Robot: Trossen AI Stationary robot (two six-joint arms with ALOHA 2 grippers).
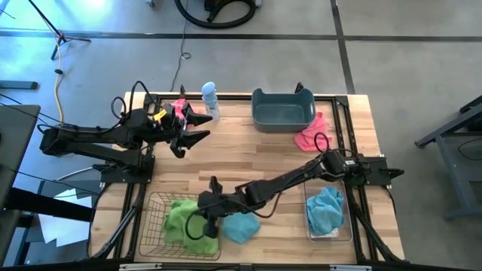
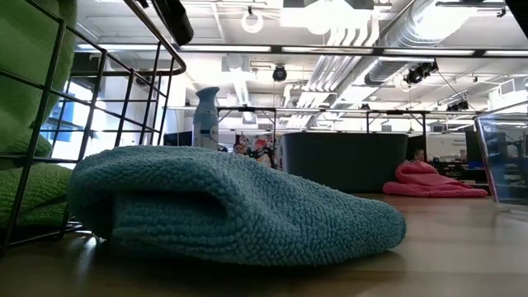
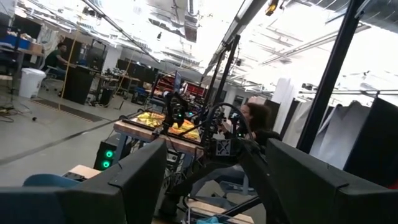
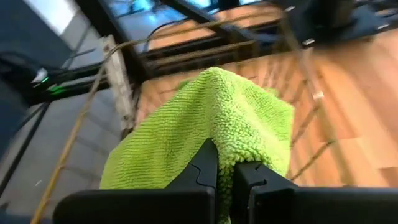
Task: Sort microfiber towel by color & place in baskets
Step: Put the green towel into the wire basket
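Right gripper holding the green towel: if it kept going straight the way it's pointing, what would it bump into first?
Probably the green towel itself, pinched in the right gripper, then the wire basket under it. Depth is hard to judge.

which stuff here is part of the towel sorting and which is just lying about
Job: green towel in right gripper; wire basket; blue towels; clear bin; pink towels; blue-grey tub.
Lying about: spray bottle.

wire-mesh basket (image 2: 99, 124) cut off at low view's left edge, clear bin (image 2: 505, 157) cropped at right, blue-grey tub (image 2: 346, 161) partly hidden behind blue towel (image 2: 231, 210)
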